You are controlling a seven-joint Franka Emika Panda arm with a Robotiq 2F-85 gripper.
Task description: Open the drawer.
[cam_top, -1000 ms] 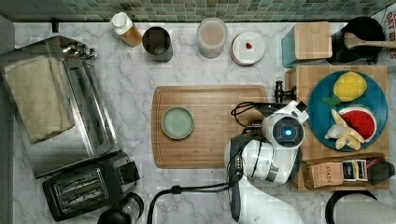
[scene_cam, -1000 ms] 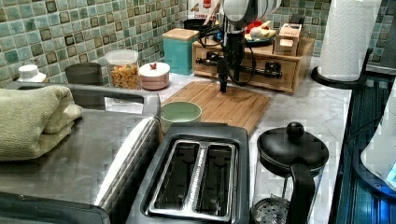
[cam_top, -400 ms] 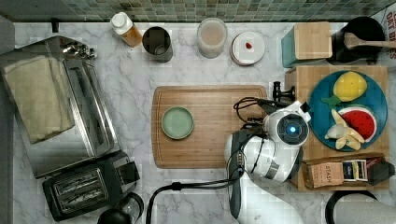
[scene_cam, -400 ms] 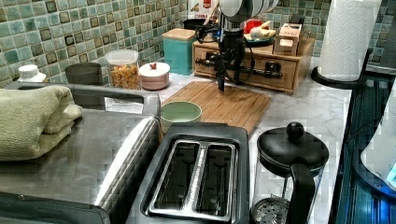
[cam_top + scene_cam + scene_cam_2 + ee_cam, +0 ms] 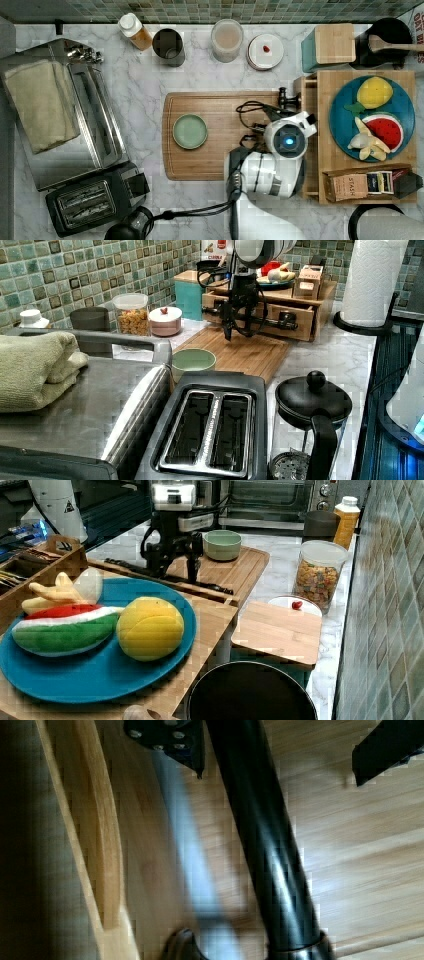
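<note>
The bamboo drawer (image 5: 306,90) sits in a low wooden box at the top view's right. Its front panel (image 5: 270,315) stands a little out from the box. A long black bar handle (image 5: 260,850) runs along the front between two knobs, and it also shows in the right view (image 5: 215,586). My gripper (image 5: 282,102) points down in front of the panel, over the cutting board's edge (image 5: 229,332) (image 5: 175,572). In the wrist view the gripper (image 5: 277,775) is open, with the bar between its fingers and close against one finger (image 5: 185,745).
A cutting board (image 5: 220,165) with a green bowl (image 5: 190,131) lies beside the drawer. On the box top are a blue plate (image 5: 345,145) of toy fruit and a tea box (image 5: 360,185). A teal box (image 5: 330,47) stands behind, with jars along the wall. A paper towel roll (image 5: 375,280) stands near the box.
The arm shifted first toward the box, then back to the top view's left. The handle's knob moved left with it, so the drawer front came out a little.
</note>
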